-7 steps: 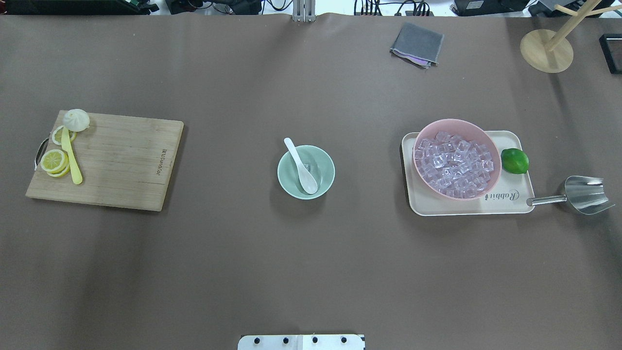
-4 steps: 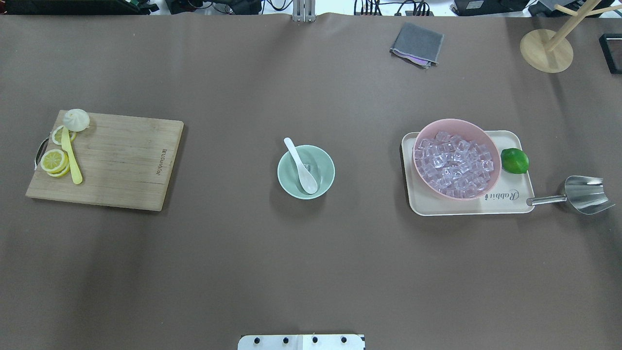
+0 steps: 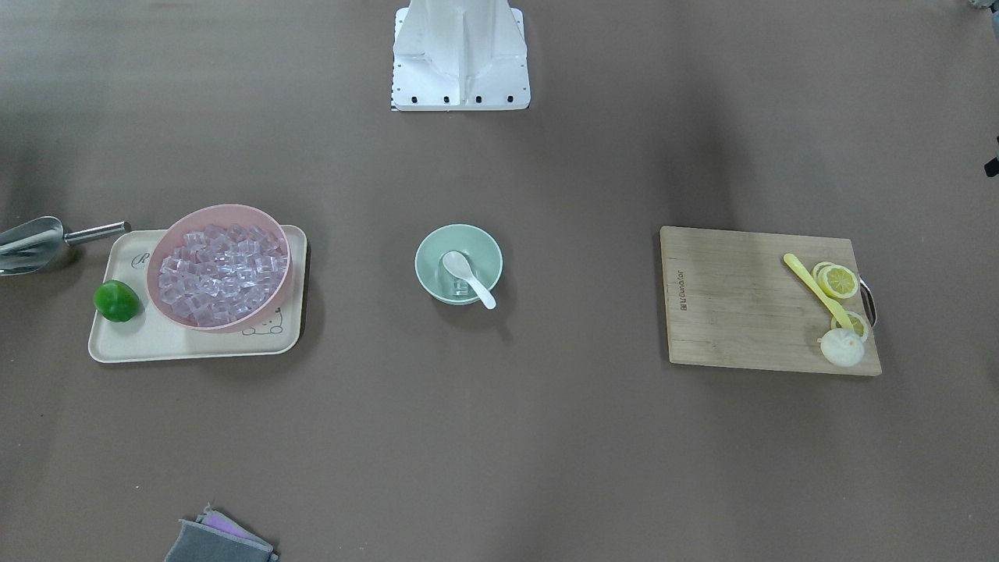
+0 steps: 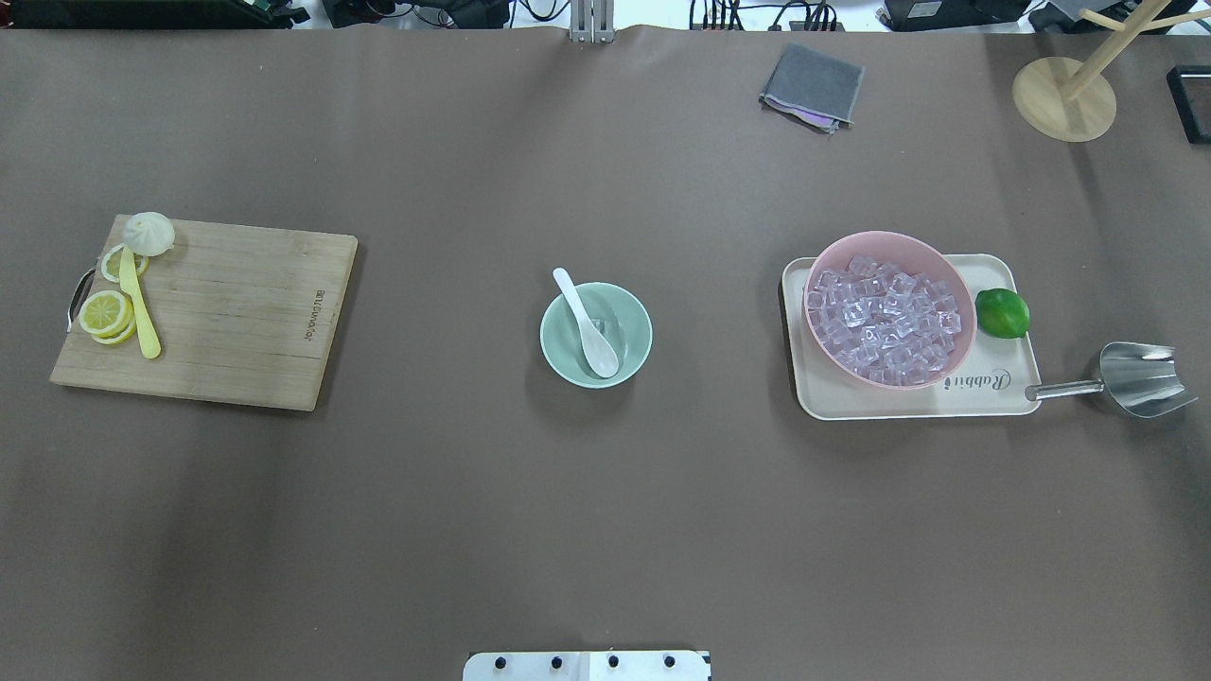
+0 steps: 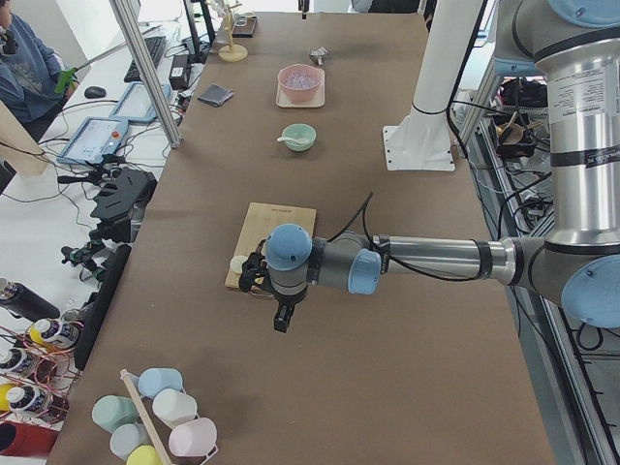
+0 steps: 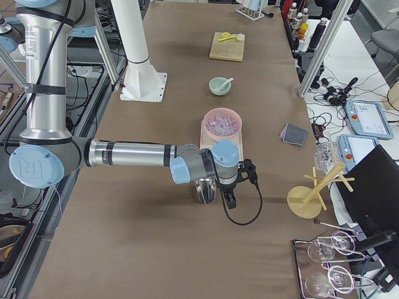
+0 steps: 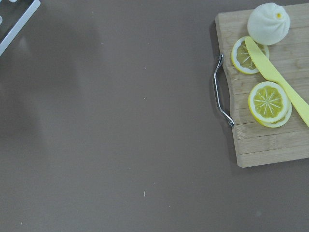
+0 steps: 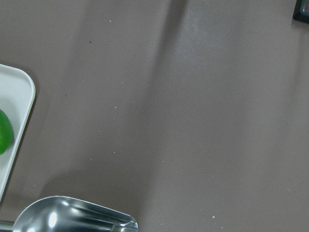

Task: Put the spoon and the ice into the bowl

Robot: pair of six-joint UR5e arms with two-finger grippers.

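The mint-green bowl (image 4: 636, 322) stands at the table's middle and also shows in the front view (image 3: 480, 251). The white spoon (image 4: 587, 324) lies in it, scoop inside and handle over the far-left rim. A clear ice cube (image 3: 460, 287) lies in the bowl by the scoop. Many more ice cubes (image 4: 887, 317) fill the pink bowl. My left gripper (image 5: 281, 320) hangs off the cutting board's left end and my right gripper (image 6: 229, 199) hangs by the metal scoop. Both show only in the side views, so I cannot tell if they are open.
The pink bowl (image 4: 889, 236) sits on a cream tray (image 4: 993, 392) with a green lime (image 4: 1002, 313). A metal scoop (image 4: 1140, 378) lies right of the tray. A wooden cutting board (image 4: 236, 312) with lemon slices is at the left. A grey cloth (image 4: 812, 85) and a wooden stand (image 4: 1064, 99) are at the back.
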